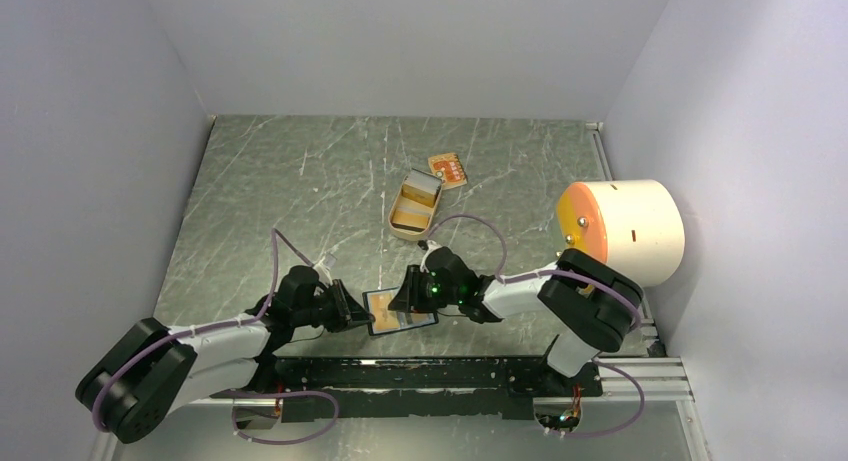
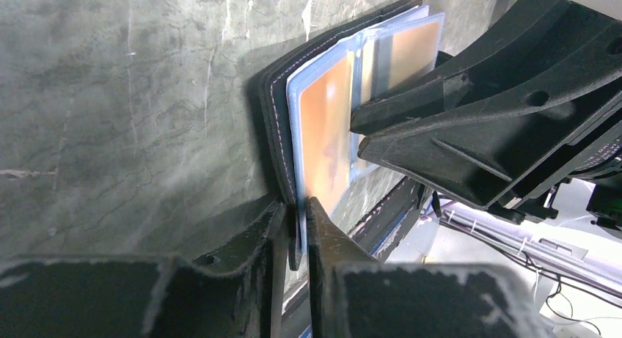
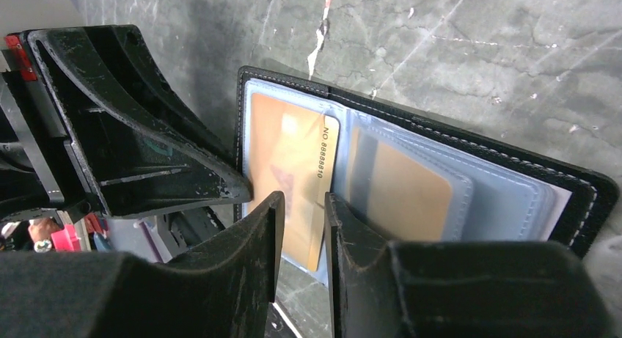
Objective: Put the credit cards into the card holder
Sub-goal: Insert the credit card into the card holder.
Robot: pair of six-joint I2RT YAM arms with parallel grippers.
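Both your arms meet over the open card holder [image 1: 401, 311] at the table's [image 1: 250, 201] six o'clock edge.

Your left gripper [image 2: 296, 235] reaches in from nine o'clock, pinching the holder's edge; your right gripper [image 3: 303, 228], from three o'clock, is narrowed on its pocket sleeve, where an orange card [image 3: 293, 162] sits.

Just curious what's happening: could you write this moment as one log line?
left gripper: pinching edge of open black leather-like card holder | right gripper: partly open over its blue plastic sleeve | tan-orange cards: in sleeves
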